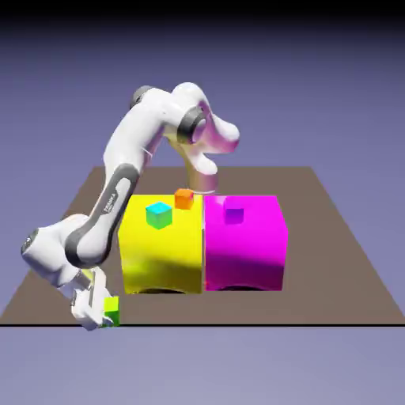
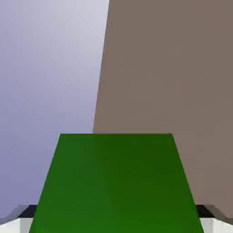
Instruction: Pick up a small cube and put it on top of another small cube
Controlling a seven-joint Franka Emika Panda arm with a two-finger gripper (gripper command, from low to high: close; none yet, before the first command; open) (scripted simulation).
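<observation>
The small lime-green cube [image 1: 111, 308] sits between the fingers of my gripper [image 1: 101, 315], low at the table's front edge on the exterior view's left. In the hand view it shows as a large dark green face [image 2: 116, 186] filling the space between the grey fingertips [image 2: 18, 213], which press against its sides. The gripper is shut on it. The other small cube, cyan with green-tinted sides [image 1: 159, 214], rests on top of the big yellow block [image 1: 162, 253], up and to the right of the gripper.
A tiny orange cube [image 1: 184, 198] sits at the yellow block's back corner. A tiny purple cube [image 1: 233, 210] rests on the big magenta block [image 1: 245, 249] beside it. The brown table [image 1: 340, 261] ends just in front of the gripper.
</observation>
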